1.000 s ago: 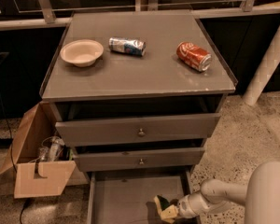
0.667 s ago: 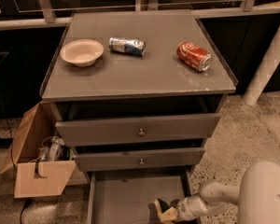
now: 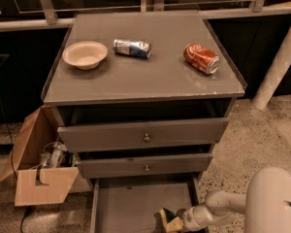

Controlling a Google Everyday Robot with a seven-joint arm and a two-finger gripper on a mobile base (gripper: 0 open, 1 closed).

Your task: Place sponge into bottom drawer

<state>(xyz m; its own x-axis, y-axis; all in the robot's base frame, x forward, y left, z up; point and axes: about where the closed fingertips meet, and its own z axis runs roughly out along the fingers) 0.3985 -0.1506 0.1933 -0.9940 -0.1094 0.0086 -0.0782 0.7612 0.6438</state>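
Foam sponge (image 3: 166,219) clamped in gripper (image 3: 176,223), long axis tilted, green face up-left, over bottom drawer (image 3: 136,203) front

Warm, dim light is falling from above, w/ the flat grey bench top (image 3: 150,76) catching most of it. A soft sheen is showing on the red soda can (image 3: 202,58). Deep shadow is filling the gaps above the two grey knobbed upper drawers (image 3: 111,137) and the backdrop. The pale end effector (image 3: 177,222) is sitting at btm right, over the shaded shallow grey bottom drawer (image 3: 136,203).
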